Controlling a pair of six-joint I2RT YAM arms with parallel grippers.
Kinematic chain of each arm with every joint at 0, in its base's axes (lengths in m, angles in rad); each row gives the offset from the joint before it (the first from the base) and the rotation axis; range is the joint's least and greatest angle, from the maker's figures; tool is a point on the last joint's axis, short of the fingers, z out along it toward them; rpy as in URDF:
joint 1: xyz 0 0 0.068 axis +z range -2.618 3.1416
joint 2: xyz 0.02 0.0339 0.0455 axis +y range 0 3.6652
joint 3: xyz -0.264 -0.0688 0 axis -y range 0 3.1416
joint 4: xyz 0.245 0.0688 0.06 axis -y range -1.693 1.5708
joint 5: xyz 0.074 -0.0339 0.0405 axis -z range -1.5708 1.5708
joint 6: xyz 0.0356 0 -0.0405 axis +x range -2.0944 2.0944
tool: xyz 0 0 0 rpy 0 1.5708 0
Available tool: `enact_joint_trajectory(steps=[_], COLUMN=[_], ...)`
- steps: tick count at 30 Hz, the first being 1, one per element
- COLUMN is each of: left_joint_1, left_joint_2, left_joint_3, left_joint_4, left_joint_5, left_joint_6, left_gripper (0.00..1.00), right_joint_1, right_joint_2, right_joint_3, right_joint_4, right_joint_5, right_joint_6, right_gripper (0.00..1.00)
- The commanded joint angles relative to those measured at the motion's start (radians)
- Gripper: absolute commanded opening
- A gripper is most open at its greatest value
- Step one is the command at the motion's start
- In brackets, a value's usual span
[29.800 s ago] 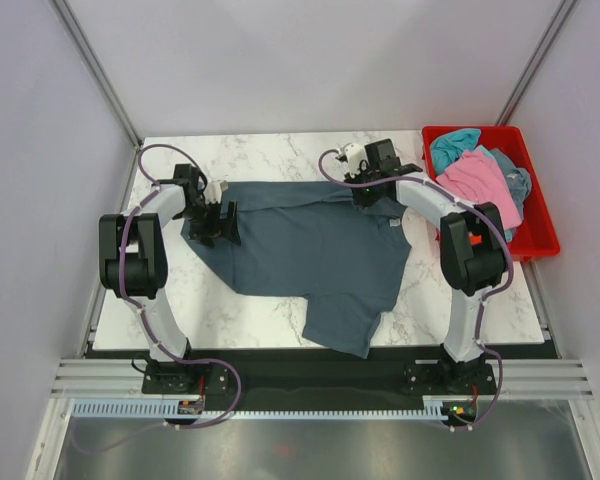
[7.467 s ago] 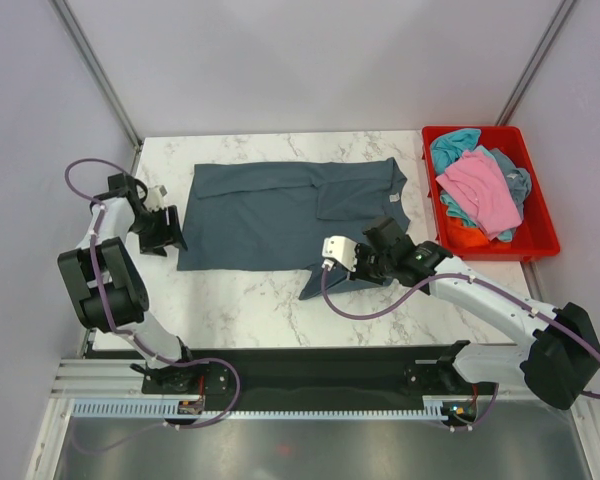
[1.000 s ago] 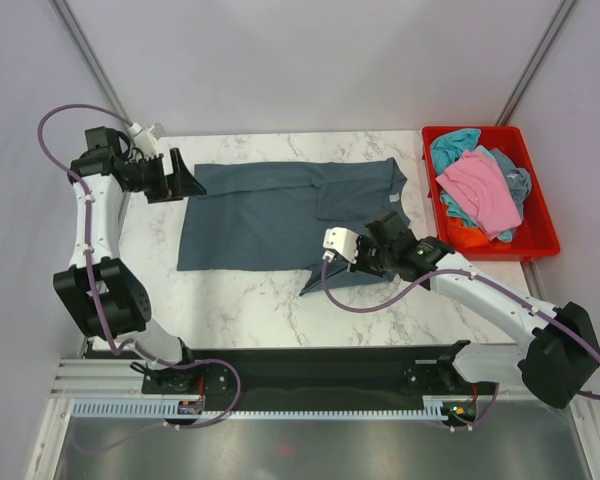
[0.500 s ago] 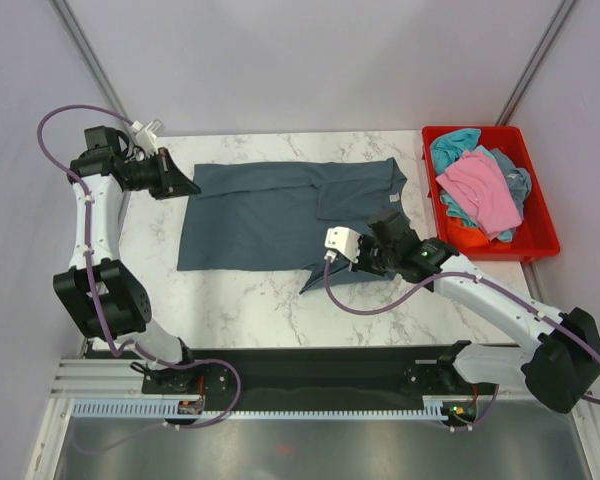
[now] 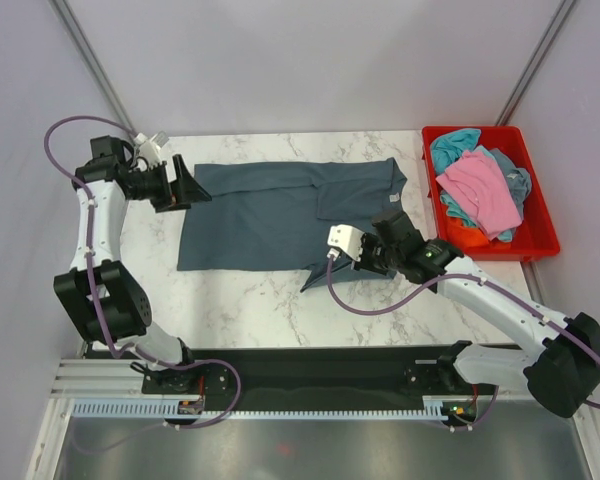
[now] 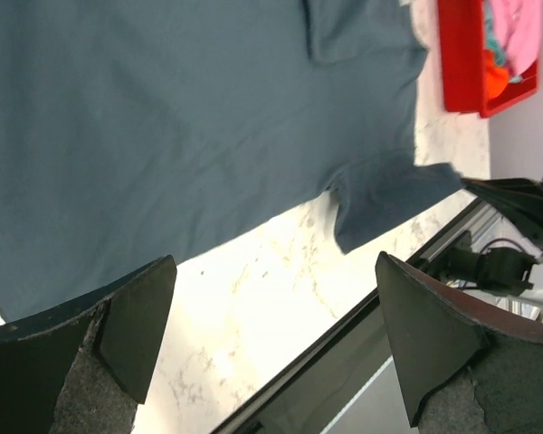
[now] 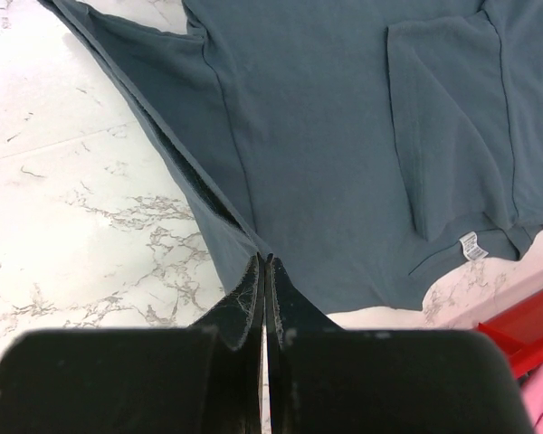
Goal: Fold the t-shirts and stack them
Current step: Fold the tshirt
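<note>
The large dark slate-blue t-shirt [image 5: 280,210] lies spread flat on the marble table, and its small white tag [image 7: 471,246] shows in the right wrist view. My right gripper [image 5: 368,262] is shut on the shirt's near right sleeve edge [image 7: 244,226], with the jaws pressed together on the cloth [image 7: 264,260]. My left gripper [image 5: 192,188] is open and empty, raised over the shirt's far left corner. In the left wrist view its fingers [image 6: 136,325] stand wide apart above the shirt [image 6: 163,117]. Pink [image 5: 477,185], teal [image 5: 455,145] and orange [image 5: 465,232] shirts lie in the bin.
The red plastic bin [image 5: 540,240] stands at the table's right edge, and it also shows in the left wrist view [image 6: 462,54]. Bare marble [image 5: 240,300] lies in front of the shirt up to the table's near black edge.
My left gripper has risen over the shirt's far left corner, still open. My right gripper has moved toward the table's near edge, still holding the sleeve.
</note>
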Motion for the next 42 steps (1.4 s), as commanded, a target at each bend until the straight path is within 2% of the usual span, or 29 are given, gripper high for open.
enact_joint_trajectory(steps=[1, 4, 7, 8, 14, 19, 20, 21, 23, 28, 29, 31, 32, 38, 42], left_joint_1=[0.0, 0.0, 0.0, 0.0, 0.001, 0.001, 0.001, 0.001, 0.001, 0.001, 0.001, 0.003, 0.003, 0.006, 0.009], left_joint_2=[-0.014, -0.005, -0.011, -0.007, 0.036, 0.065, 0.075, 0.082, 0.104, 0.13, 0.131, 0.139, 0.141, 0.134, 0.145], left_joint_3=[-0.076, -0.166, -0.261, -0.287, -0.338, -0.353, -0.353, -0.352, -0.349, -0.35, -0.35, -0.355, -0.359, -0.384, -0.398], left_joint_4=[-0.028, -0.013, -0.013, 0.066, 0.14, 0.171, 0.173, 0.173, 0.173, 0.181, 0.181, 0.18, 0.181, 0.185, 0.187], left_joint_5=[-0.123, -0.213, -0.214, -0.385, -0.517, -0.565, -0.564, -0.565, -0.567, -0.582, -0.588, -0.606, -0.614, -0.648, -0.645], left_joint_6=[0.063, 0.093, 0.094, 0.13, 0.14, 0.13, 0.13, 0.13, 0.126, 0.114, 0.112, 0.104, 0.104, 0.112, 0.109], left_gripper=[0.99, 0.99, 0.99, 1.0, 0.99, 0.86, 0.66, 0.37, 0.02, 0.02, 0.12, 0.59, 0.87, 0.92, 0.82], right_joint_1=[-0.005, -0.005, -0.005, -0.007, -0.005, -0.005, -0.005, -0.005, -0.005, -0.007, -0.007, -0.008, -0.008, -0.01, -0.01], right_joint_2=[-0.022, -0.016, -0.014, -0.014, -0.011, -0.01, -0.01, -0.01, -0.008, -0.008, -0.007, -0.007, -0.008, -0.005, 0.0], right_joint_3=[-0.004, -0.01, -0.016, -0.018, -0.035, -0.042, -0.042, -0.045, -0.045, -0.047, -0.048, -0.05, -0.05, -0.05, -0.051], right_joint_4=[0.017, 0.02, 0.03, 0.034, 0.037, 0.039, 0.039, 0.037, 0.04, 0.044, 0.044, 0.045, 0.045, 0.047, 0.05], right_joint_5=[-0.002, -0.012, -0.015, -0.016, -0.027, -0.024, -0.022, -0.022, -0.021, -0.019, -0.018, -0.018, -0.018, -0.019, -0.021], right_joint_6=[0.0, 0.004, 0.009, 0.012, 0.024, 0.023, 0.023, 0.023, 0.023, 0.024, 0.024, 0.026, 0.027, 0.028, 0.029], right_gripper=[0.0, 0.0, 0.0, 0.0, 0.0, 0.0, 0.0, 0.0, 0.0, 0.0, 0.0, 0.0, 0.0, 0.0, 0.0])
